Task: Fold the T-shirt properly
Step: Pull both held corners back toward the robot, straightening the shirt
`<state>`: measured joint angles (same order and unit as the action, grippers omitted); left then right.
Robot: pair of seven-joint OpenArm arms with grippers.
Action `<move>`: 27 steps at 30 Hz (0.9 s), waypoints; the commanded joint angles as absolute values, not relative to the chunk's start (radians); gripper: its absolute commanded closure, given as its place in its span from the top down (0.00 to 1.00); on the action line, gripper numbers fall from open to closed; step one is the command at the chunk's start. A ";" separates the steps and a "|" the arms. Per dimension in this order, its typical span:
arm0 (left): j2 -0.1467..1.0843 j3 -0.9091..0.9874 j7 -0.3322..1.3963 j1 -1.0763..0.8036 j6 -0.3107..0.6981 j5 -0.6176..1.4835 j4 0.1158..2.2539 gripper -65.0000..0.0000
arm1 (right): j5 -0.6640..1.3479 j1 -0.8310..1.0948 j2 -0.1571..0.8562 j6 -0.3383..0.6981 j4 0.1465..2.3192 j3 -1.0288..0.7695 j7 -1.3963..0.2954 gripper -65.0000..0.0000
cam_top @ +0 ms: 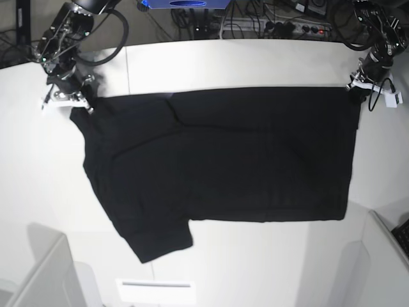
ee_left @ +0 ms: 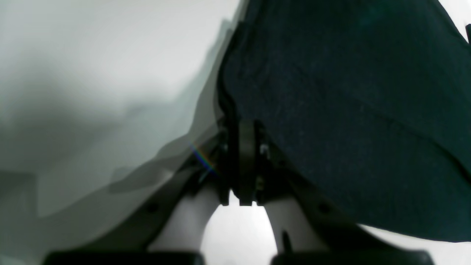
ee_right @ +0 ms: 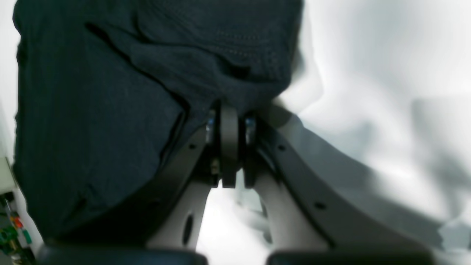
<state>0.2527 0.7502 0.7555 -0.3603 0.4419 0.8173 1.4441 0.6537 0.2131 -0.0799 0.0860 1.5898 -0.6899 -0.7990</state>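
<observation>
We see the black T-shirt [cam_top: 223, 157] spread flat on the white table [cam_top: 243, 61], plain side up, its long upper edge stretched taut between the two claws. The right gripper [cam_top: 75, 102] is clamped shut on the shirt's far corner at the sleeve end, and the left gripper [cam_top: 358, 85] is pinched closed on the opposite far corner at the hem end, so the cloth hangs from both toward the near side of the table. One short sleeve [cam_top: 156, 240] juts out from the shirt's near edge, pointing at the table's front. From the base view alone we get the whole outline: a broad dark rectangle with a faint diagonal crease running in from the right gripper's corner. The right wrist view adds what that one cannot: the closed gripper [ee_right: 229, 117] with fabric [ee_right: 110, 110] bunched against its tips, a double row of hem stitching, and soft rumpled folds. The left wrist view shows the other closed gripper [ee_left: 245, 129] with the shirt's edge [ee_left: 349, 110] caught between the tips, the cloth falling away in a smooth sheet of fine knit weave. Both claws have dark curved fingers on pale mounts. Beyond the shirt, the table is matte white; cables [cam_top: 268, 25] lie past its far edge.
</observation>
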 commanded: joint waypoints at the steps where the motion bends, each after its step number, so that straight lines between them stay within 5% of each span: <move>1: 0.272 0.757 0.740 -0.372 0.441 0.832 1.471 0.00 | 0.661 0.219 -0.074 0.085 1.627 -0.694 -0.791 0.00; 27: 0.265 0.760 0.740 -0.619 0.441 0.832 1.570 0.00 | 0.661 0.472 -0.111 0.085 1.836 -0.694 -0.837 0.00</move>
<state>0.2501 0.7509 0.7521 -0.6094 0.4419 0.8192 1.5578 0.6495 0.4671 -0.1184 0.0856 1.8137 -0.6884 -0.8543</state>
